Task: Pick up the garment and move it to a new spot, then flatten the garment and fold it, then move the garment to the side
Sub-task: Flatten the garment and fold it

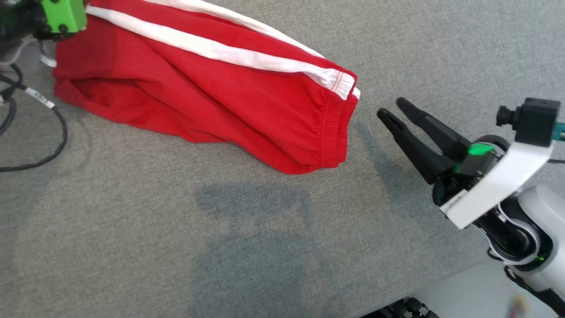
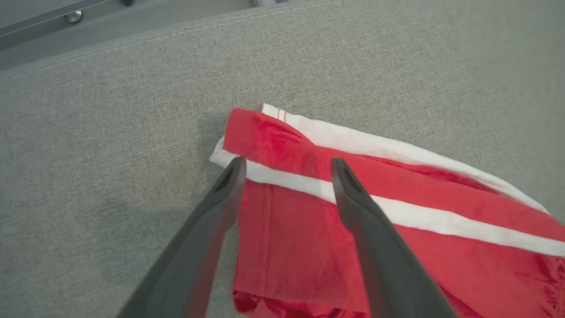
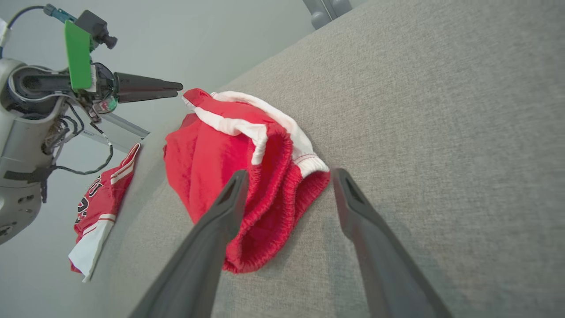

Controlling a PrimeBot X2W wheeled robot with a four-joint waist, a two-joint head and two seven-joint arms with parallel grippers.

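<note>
I have the red shorts [image 1: 212,92] lying on the grey cloth-covered counter [image 1: 132,229], bunched rather than flat, with their long axis running from the far left towards the near right. The elastic waistband [image 1: 337,128] is the right-hand end. My right pincer [image 1: 392,108] sits just to the right of it, spread wide and holding nothing, its tips aimed at that band with a strip of bare counter between. My left pincer [image 2: 288,162] is likewise spread and empty, poised over the opposite end with its tips straddling the white-striped leg hem [image 2: 265,128]; I cannot tell whether they touch the cloth. Each end has its own arm nearest, so I judge the coming grasp turns on a short reach along the shorts' own axis from either side. The head view gives me that axis and the right-hand gap; in it the left arm appears as a green bracket [image 1: 64,15] at the far left corner. The left wrist view supplies the hem corner, folded over on itself. The right wrist view shows the waistband gaping open towards me with its layers stacked, and a second red garment with lettering [image 3: 99,207] hanging off the counter's left edge, well apart from the shorts.
</note>
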